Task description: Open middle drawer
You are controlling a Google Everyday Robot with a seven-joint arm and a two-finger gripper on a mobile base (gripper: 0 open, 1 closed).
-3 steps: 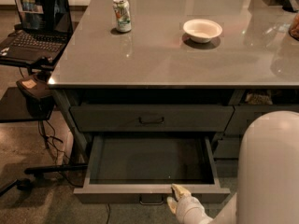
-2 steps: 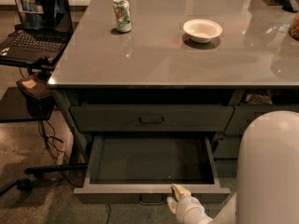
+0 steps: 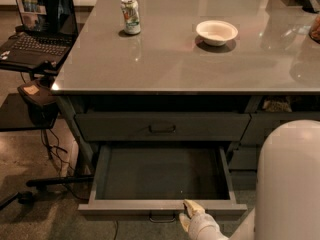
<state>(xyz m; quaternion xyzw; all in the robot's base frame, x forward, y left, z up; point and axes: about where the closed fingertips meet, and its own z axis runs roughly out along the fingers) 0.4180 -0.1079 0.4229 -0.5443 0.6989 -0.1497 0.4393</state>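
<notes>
1. The desk [image 3: 175,69] is wide and grey. The drawers hang under its front edge.
2. The arm [image 3: 290,184] rises at the desk's front right corner. Its wrist reaches low and left, toward the drawer front.
3. The middle drawer [image 3: 125,207] is under the front edge, pulled far out, and its dark inside is showing. I think more pulling could hit the stop and jerk the desk.
4. The upper drawer [image 3: 162,127] is closed.
5. The bowl [image 3: 216,32] and the can [image 3: 131,16] stand about halfway back on the desk. A jerk might tip the can.
6. The gripper [image 3: 192,211] is at the drawer front's top rim, just right of the pull [image 3: 161,217]. It is shut, but I cannot tell whether it holds anything. It may slip off the rim.
</notes>
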